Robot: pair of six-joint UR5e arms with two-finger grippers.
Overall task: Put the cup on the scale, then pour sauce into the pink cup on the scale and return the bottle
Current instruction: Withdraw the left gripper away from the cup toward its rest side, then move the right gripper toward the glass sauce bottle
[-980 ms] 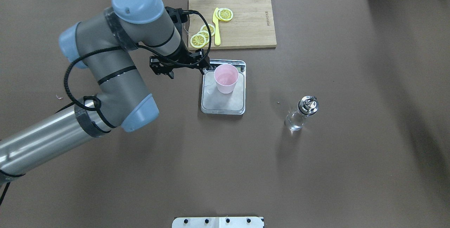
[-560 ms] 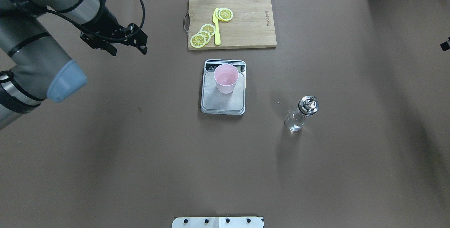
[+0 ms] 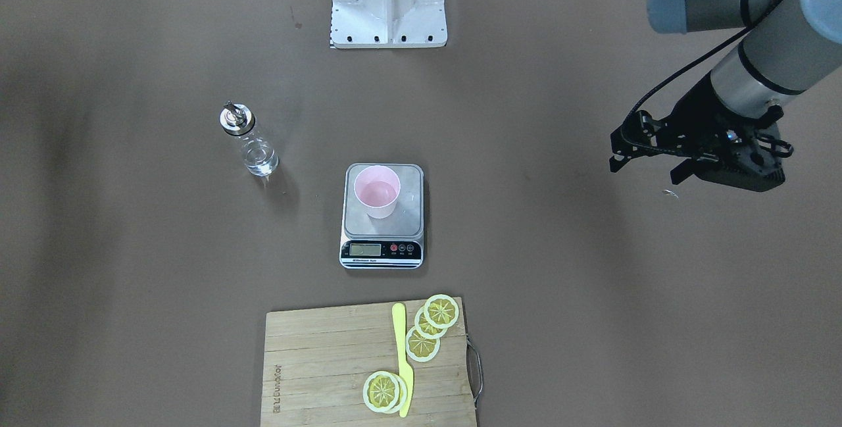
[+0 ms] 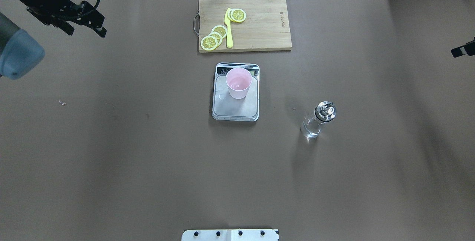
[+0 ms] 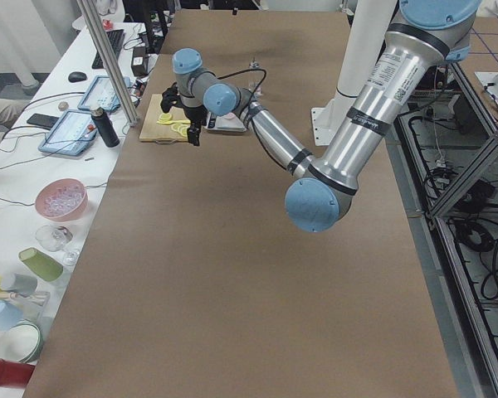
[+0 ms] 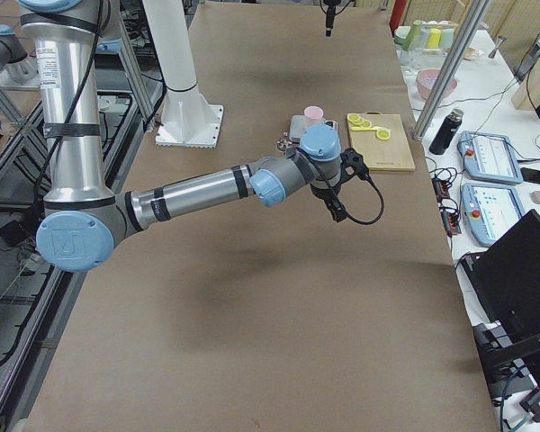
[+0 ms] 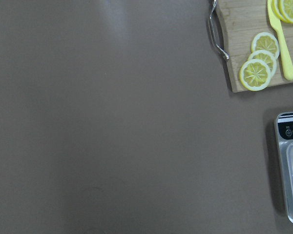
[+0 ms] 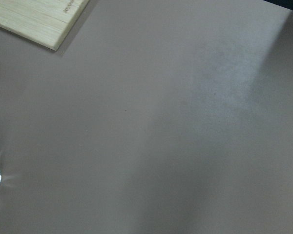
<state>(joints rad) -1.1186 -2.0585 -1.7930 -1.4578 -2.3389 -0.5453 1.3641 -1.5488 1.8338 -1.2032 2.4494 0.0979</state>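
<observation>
The pale pink cup [image 4: 238, 83] stands upright on the far half of the digital kitchen scale [image 4: 235, 110], next to the display strip. That completes the first step of the task. The pour has not begun. The clear glass bottle [image 4: 317, 120] with its silver spout stands upright on the brown bench [image 4: 148, 159], apart from the scale on the robot's right side, and nothing holds it. The pictures do not show whether the cup contains any liquid. On this evidence, grasping the bottle, pouring the sauce and returning the bottle all remain.

The left tool [image 4: 86, 31] hangs above the far left corner of the bench with its fingers spread wide and nothing between them. Only a black sliver of the right tool [image 4: 462, 51] shows at the right edge of the overhead view, and whether it is wide or narrow cannot be told.

One second ago the left tool was right beside the cup, at the scale's far left corner. At 0.6 seconds ago it had drawn back to the left, and it now sits farther out, near the bench's edge. The right tool was absent a second ago and has since edged into the overhead view, which suggests the reach for the bottle is starting. Cup, scale and bottle have not moved. Neither have the wooden cutting board [image 4: 259, 22], the lemon slices [image 4: 213, 37] and the yellow knife [image 4: 228, 29] behind the scale.
</observation>
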